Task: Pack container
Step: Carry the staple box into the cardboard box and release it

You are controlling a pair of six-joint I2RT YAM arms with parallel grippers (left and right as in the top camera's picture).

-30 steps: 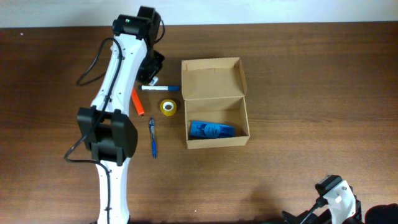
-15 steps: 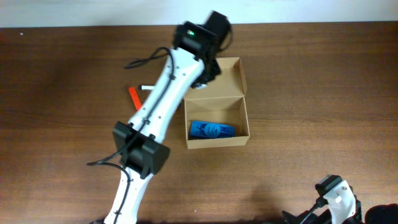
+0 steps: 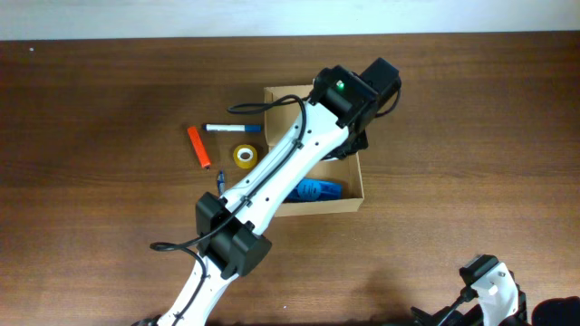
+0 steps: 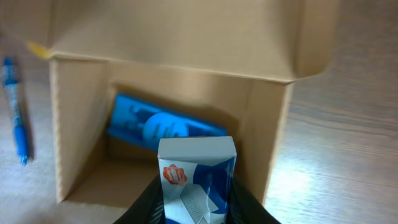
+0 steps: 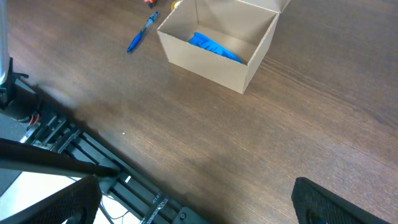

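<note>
The container [image 3: 355, 194] is an open tan cardboard box with its flap lid back; it also shows in the left wrist view [image 4: 267, 118] and the right wrist view [image 5: 245, 65]. A blue packet [image 3: 319, 189] lies inside it, seen too from the left wrist [image 4: 155, 124] and the right wrist [image 5: 214, 46]. My left gripper [image 4: 198, 202] is shut on a small blue and white carton [image 4: 198, 177] and holds it over the box's right side; in the overhead view the arm [image 3: 349, 95] hides it. My right gripper [image 5: 199, 205] is open and empty, parked at the table's front right.
On the table left of the box lie an orange marker [image 3: 198, 148], a blue and white marker [image 3: 232, 128], a yellow tape roll [image 3: 245, 156] and a blue pen [image 5: 142, 32], the pen partly hidden under my left arm in the overhead view.
My left arm has swung right, from the markers at the left of the box to above the box's right side. The right arm has not moved.
</note>
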